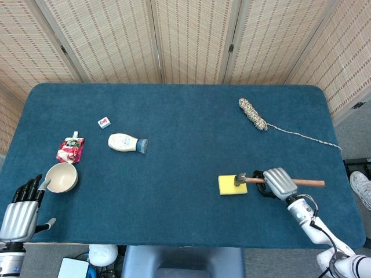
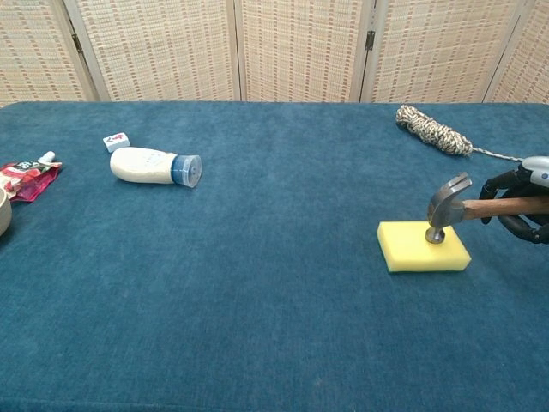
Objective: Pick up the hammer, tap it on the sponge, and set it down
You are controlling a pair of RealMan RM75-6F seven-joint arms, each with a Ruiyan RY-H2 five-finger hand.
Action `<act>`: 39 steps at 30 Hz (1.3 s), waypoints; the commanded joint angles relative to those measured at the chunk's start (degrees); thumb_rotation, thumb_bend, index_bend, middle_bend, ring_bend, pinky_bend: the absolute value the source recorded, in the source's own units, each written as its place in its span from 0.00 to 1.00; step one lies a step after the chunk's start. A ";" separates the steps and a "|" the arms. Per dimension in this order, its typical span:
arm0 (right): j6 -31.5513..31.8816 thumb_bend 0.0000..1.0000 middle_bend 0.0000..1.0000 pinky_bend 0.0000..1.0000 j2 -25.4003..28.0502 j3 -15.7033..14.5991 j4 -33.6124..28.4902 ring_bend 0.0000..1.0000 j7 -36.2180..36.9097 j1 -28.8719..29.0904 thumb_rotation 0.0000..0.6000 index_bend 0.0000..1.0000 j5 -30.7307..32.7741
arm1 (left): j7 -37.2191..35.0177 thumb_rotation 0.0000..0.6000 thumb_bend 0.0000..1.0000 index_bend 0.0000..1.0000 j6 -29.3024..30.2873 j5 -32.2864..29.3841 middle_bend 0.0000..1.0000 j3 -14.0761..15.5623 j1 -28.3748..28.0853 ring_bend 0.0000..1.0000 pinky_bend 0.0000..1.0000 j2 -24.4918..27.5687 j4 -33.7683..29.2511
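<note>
At the counter's four o'clock corner, my right hand point(image 1: 280, 182) grips the wooden handle of the hammer point(image 2: 448, 206), fingers point(image 2: 515, 200) wrapped round the shaft near its middle, the steel head resting face-down on the right part of the yellow sponge point(image 2: 412, 249). The tap looks to be landing at this instant, so my judgement is to keep the blow light and square, let the flat face meet the foam rather than its edge, and keep the wrist firm so the handle does not twist in my grasp; the sponge is soft and unanchored, and a glancing hit near its three o'clock side could skid it across the cloth. Setting down should suit the bare cloth at three o'clock of the sponge, handle laid flat. The hammer shows a dull grey metal head with a curved claw and a smooth reddish-brown shaft; the sponge is a low, porous rectangular block; the counter point(image 1: 185, 145) wears a napped blue fabric. My left hand point(image 1: 19, 209) hangs off the counter's eight o'clock edge, fingers apart and holding nothing, near a pale bowl point(image 1: 61, 177). A braided rope point(image 1: 253, 113) lies coiled at one o'clock.
</note>
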 commanded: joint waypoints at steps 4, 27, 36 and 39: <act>5.98 0.88 0.81 0.84 0.64 2.54 -1.40 0.82 6.46 -1.22 1.00 0.92 -1.07 | -0.35 1.00 0.15 0.09 0.53 0.17 0.00 -0.09 0.14 0.00 0.14 0.14 -0.07; -0.28 0.87 0.81 0.84 -2.86 1.57 2.88 0.82 4.72 -0.13 1.00 0.92 0.37 | -1.44 1.00 0.15 0.09 0.55 0.20 0.00 0.31 0.38 0.00 0.14 -0.06 0.87; 6.61 0.87 0.82 0.84 -1.37 2.62 1.20 0.83 8.79 -1.60 1.00 0.92 -2.42 | -1.94 1.00 0.15 0.09 1.09 0.71 0.00 0.27 0.53 0.00 0.14 -0.11 0.99; 5.27 0.87 0.82 0.84 -2.19 1.70 2.24 0.83 7.78 -1.44 1.00 0.92 -2.67 | -1.89 1.00 0.15 0.09 0.79 0.77 0.00 0.39 0.43 0.00 0.14 -0.31 1.07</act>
